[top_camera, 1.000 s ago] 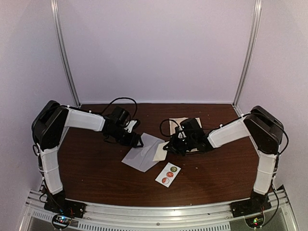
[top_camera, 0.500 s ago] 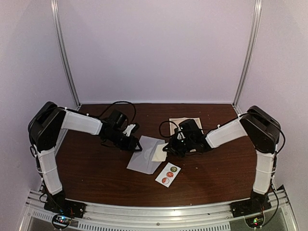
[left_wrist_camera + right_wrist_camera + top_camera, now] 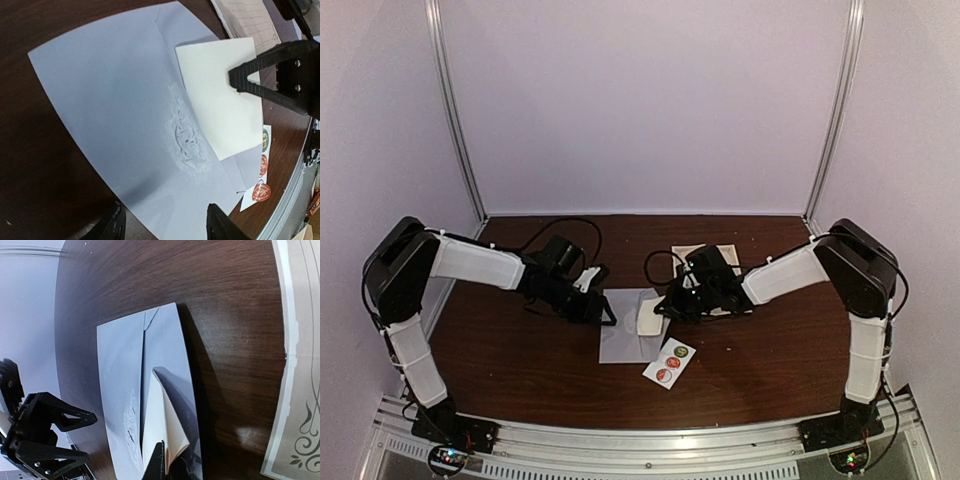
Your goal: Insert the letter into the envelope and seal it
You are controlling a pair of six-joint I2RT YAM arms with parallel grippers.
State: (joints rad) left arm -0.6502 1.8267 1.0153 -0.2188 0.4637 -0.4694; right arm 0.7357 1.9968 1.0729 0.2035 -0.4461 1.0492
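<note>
While the right gripper (image 3: 235, 80) is clamped on one edge of the cream rectangular paper letter (image 3: 220, 105), the left gripper (image 3: 165, 225) has its jaws spread apart over an edge of the flat pale grey paper envelope (image 3: 115, 100), mid-way across the dark wooden table (image 3: 520, 370). The letter lies on the envelope, seemingly not inside. Inserting, closing the flap and sealing remain, and the white strip of round stickers (image 3: 669, 362) lies just beside.

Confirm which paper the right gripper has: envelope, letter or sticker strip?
The cream letter. The right gripper pinches its edge while it lies on top of the grey envelope; the sticker strip lies ungripped.
</note>
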